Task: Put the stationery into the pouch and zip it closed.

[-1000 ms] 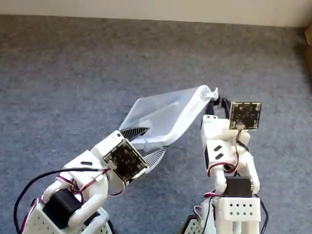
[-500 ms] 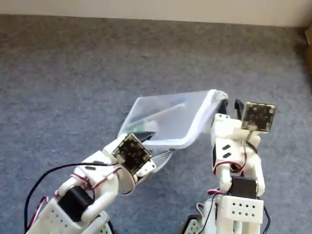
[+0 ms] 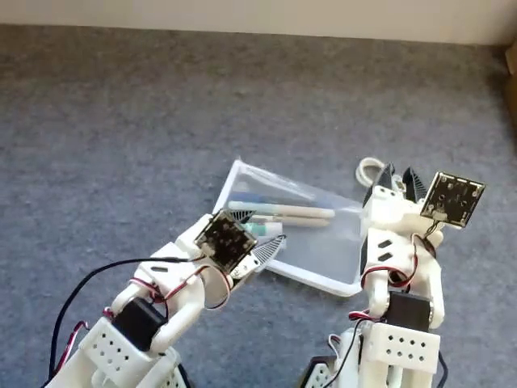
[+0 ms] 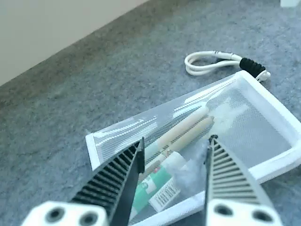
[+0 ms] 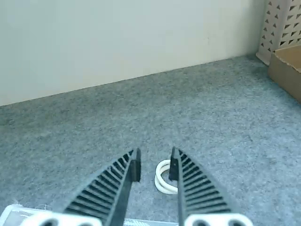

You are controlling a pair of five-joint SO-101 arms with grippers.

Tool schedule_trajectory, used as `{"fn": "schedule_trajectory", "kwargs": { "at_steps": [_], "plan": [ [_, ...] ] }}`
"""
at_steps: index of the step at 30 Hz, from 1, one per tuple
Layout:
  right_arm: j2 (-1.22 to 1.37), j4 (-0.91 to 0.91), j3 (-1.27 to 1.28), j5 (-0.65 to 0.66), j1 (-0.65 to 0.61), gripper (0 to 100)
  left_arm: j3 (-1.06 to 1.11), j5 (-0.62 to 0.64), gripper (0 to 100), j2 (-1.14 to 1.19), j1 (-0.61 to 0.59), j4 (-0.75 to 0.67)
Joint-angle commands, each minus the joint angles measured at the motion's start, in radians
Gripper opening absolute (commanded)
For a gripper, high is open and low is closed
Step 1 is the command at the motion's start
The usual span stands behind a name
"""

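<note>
The clear mesh pouch (image 3: 323,242) with a white border lies flat on the grey carpet between the two arms. Inside it are cream pens (image 3: 283,211) and a green-labelled item (image 3: 260,229). My left gripper (image 3: 271,245) stands open just over the pouch's near-left edge; its wrist view looks down on the pouch (image 4: 244,122), the pens (image 4: 183,129) and the left gripper (image 4: 174,155). My right gripper (image 3: 400,175) is open past the pouch's right end, above the white pull loop (image 3: 369,170). The right gripper (image 5: 154,165) holds nothing, with the loop (image 5: 162,181) showing between its fingers.
Grey carpet runs to a pale wall at the back. A cardboard box (image 5: 288,66) and a perforated basket (image 5: 284,21) stand far right. The black zipper pull (image 4: 252,68) joins the loop (image 4: 207,61) to the pouch's corner.
The pouch hung in the air between both grippers; now it lies flat on the carpet. The left gripper has opened slightly wider, and the right arm has shifted right.
</note>
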Motion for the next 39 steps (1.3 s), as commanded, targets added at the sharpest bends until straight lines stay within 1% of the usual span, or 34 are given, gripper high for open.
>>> {"fn": "schedule_trajectory", "kwargs": {
  "at_steps": [1, 4, 8, 12, 14, 15, 18, 23, 26, 29, 35, 39],
  "plan": [
    [-0.019, -0.030, -0.062, -0.008, 0.007, 9.5, -0.088, 0.009, 21, 0.081, -0.021, -0.021],
    [-0.019, -0.030, -0.062, -0.009, 0.005, 9.5, -0.087, 0.008, 21, 0.082, -0.021, -0.021],
    [-0.019, -0.025, -0.062, -0.003, -0.028, 9.2, -0.084, 0.009, 20, 0.051, -0.070, -0.023],
    [-0.019, -0.024, -0.059, -0.002, -0.068, 9.0, -0.085, 0.009, 13, -0.004, -0.127, -0.025],
    [-0.019, -0.024, -0.054, 0.003, -0.076, 6.5, -0.082, 0.009, 9, -0.038, -0.140, -0.025],
    [-0.019, -0.024, -0.054, 0.026, -0.079, 4.7, -0.081, 0.009, 8, -0.047, -0.147, -0.025],
    [-0.019, -0.013, -0.054, 0.100, -0.117, 1.0, -0.081, 0.006, 4, -0.068, -0.147, -0.025],
    [-0.024, 0.051, -0.062, 0.115, -0.171, 0.5, -0.081, 0.006, 1, -0.068, -0.147, -0.025],
    [-0.085, 0.051, -0.056, 0.117, -0.182, 0.5, -0.079, 0.005, 1, -0.070, -0.148, -0.025],
    [-0.203, 0.053, -0.050, 0.118, -0.203, 0.5, -0.079, 0.005, 1, -0.074, -0.159, -0.025],
    [-0.486, 0.062, 0.081, 0.120, -0.243, 0.6, -0.079, 0.005, 1, -0.076, -0.173, -0.026],
    [-0.463, 0.061, 0.107, 0.120, -0.259, 0.6, -0.079, 0.005, 1, -0.076, -0.173, -0.026]
  ]
}}
